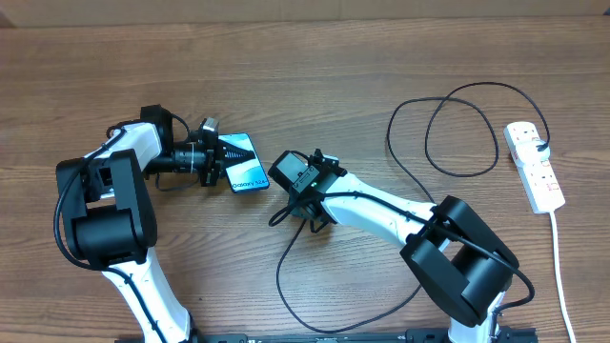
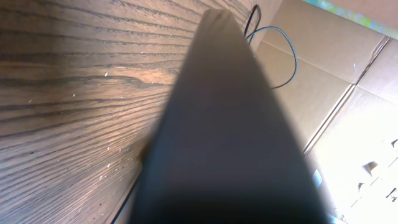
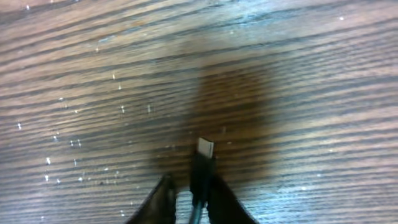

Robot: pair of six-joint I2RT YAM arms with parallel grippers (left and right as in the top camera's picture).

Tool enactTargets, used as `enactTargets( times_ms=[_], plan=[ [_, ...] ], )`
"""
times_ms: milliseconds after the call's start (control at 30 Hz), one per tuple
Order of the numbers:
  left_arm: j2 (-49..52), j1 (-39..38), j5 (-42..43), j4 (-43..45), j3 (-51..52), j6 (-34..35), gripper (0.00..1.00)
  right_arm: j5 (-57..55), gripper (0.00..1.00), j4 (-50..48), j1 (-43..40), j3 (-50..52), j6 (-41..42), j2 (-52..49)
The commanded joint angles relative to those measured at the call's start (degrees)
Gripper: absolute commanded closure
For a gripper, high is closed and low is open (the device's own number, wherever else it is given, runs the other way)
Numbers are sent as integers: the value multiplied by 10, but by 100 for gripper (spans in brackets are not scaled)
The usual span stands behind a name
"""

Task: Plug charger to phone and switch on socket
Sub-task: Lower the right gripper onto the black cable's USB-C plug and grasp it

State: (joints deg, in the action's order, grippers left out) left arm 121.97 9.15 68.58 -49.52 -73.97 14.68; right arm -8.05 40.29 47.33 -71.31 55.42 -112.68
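The phone [image 1: 246, 164] has a blue-cyan screen and sits left of centre in the overhead view. My left gripper [image 1: 221, 152] is shut on its far end. In the left wrist view the phone's dark body [image 2: 230, 137] fills the middle and hides my fingers. The charger cable [image 1: 448, 167] loops across the table's right half. My right gripper [image 3: 189, 196] is closing on the small black plug tip [image 3: 204, 155], just above the wood. In the overhead view the right gripper [image 1: 303, 211] is to the right of the phone's near end. The white socket [image 1: 534, 164] lies at the far right, apart from both grippers.
The socket's thick white cord [image 1: 558, 267] runs down the right edge. The charger's far end is plugged in at the top of the socket [image 1: 541, 145]. Cardboard boxes [image 2: 348, 93] stand beyond the table. Loose cable [image 1: 286, 276] curls near the right arm base.
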Motion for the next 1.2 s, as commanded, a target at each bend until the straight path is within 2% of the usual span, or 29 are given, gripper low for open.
enactTargets(
  times_ms=[0,167,233,367,433,567,667,700,800,967,1167],
  plan=[
    [-4,2,29,-1,-4,1,96,20,88,8,-2,4,5,-21],
    [-4,2,28,-1,-4,1,96,49,89,23,-2,5,31,-21],
    [-4,2,29,-1,-4,1,96,47,96,23,-2,5,32,-21],
    [-4,2,28,1,-4,1,96,36,96,15,-7,5,31,-21],
    [-4,2,28,1,-4,1,96,39,96,17,-20,4,26,-21],
    [-4,2,28,1,-4,1,96,82,96,18,-73,4,-33,-21],
    [-4,2,17,2,-4,1,96,97,67,21,-99,5,-34,-21],
    [-4,2,15,2,-4,1,96,97,66,21,-99,5,-34,-21],
    [-4,2,14,1,-4,1,96,97,67,20,-92,5,-34,-21],
    [-4,2,14,1,-4,1,96,97,80,21,-84,10,-30,-21],
    [-4,2,14,2,-4,1,96,76,78,-11,-85,30,-14,-21]
  ],
)
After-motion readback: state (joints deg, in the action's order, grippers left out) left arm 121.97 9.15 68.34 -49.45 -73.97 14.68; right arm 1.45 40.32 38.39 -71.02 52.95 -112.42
